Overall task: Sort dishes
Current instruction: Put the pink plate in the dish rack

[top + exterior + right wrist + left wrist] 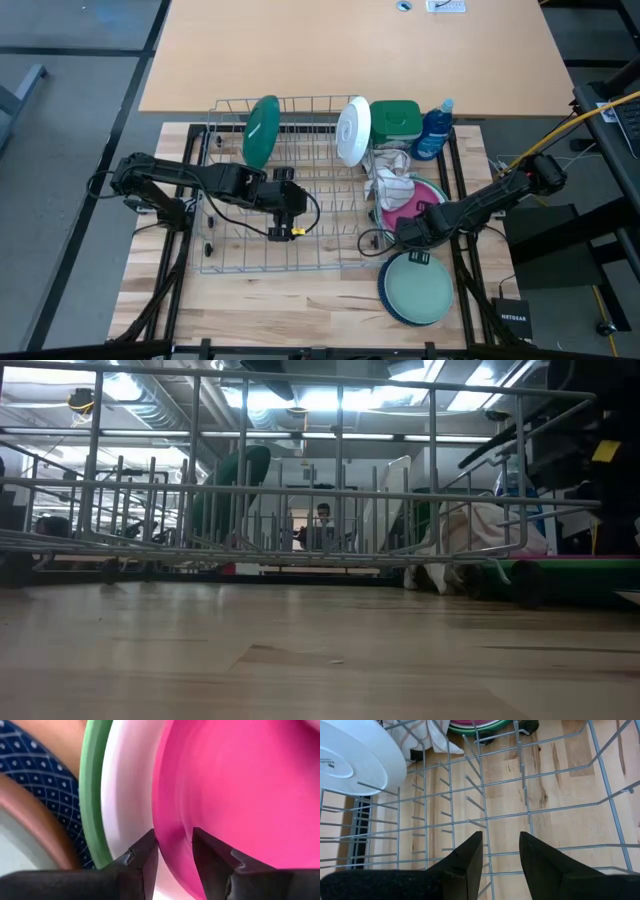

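A wire dish rack (280, 240) holds a dark green plate (261, 131) and a white plate (353, 130), both on edge between its prongs. To its right lies a stack with a pink plate (405, 205) on top of white and green ones. Nearer lies a second stack, pale teal plate (418, 288) on navy and brown ones. My left gripper (285, 222) is open and empty over the rack's middle (501, 850). My right gripper (415, 240) is open at the pink plate's near rim (175, 850), one finger outside the rim and one over the plate's inside. My right gripper's fingers (145, 855) stand on either side of the pink plate's near rim (167, 837), coming low from the table's right side. The plate lies on its stack. I cannot tell whether the fingers touch it.
A green square-lidded tub (395, 118) and a blue bottle (432, 130) stand behind the pink stack. A beige-and-white cloth (388, 178) lies between them and the plates. The rack's upright prongs (470, 795) stand under my left gripper.
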Tool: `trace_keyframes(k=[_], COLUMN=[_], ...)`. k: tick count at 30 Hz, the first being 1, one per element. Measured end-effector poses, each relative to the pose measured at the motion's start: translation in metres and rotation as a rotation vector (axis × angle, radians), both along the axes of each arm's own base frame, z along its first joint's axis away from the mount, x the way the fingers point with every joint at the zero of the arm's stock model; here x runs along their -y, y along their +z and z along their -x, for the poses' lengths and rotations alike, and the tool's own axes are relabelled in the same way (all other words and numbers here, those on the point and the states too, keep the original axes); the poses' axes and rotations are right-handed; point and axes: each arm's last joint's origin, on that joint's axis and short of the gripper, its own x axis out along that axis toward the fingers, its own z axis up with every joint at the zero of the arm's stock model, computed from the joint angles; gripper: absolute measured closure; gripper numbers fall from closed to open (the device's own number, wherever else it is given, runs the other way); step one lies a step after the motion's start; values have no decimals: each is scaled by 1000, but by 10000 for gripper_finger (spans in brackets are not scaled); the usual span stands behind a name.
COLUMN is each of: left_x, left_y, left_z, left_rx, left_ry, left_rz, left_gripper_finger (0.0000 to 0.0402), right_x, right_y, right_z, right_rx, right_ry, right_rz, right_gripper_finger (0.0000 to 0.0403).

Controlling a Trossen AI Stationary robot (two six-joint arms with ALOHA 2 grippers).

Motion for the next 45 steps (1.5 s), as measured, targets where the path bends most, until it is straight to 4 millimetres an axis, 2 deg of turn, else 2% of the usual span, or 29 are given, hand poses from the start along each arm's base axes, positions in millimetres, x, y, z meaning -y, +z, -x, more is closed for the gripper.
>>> trace_keyframes(k=[6, 14, 22, 25, 30, 35, 41, 45], left_x=[0, 0, 0, 0, 0, -2, -3, -5], left_y=[0, 0, 0, 0, 0, 3, 20, 35], left_z=[0, 0, 0, 0, 0, 1, 8, 19], left_rx=[0, 0, 3, 3, 8, 15, 100, 168], left_ry=[0, 0, 9, 8, 16, 7, -20, -28], left_rz=[0, 0, 5, 5, -12, -55, -86, -91], left_gripper_finger=[284, 284, 284, 284, 284, 284, 284, 284], right_x=[0, -1, -3, -5, -8, -13, -20, -21], right_y=[0, 0, 7, 19, 46, 74, 108, 136], right_z=[-2, -5, -8, -11, -16, -22, -29, -31], right_rx=[27, 61, 61, 48, 38, 38, 75, 126], right_ry=[0, 3, -54, -54, -55, -53, -41, -49], right_rz=[11, 8, -30, -48, -74, -170, -319, -357], right_gripper_finger=[293, 387, 383, 394, 388, 395, 389, 394])
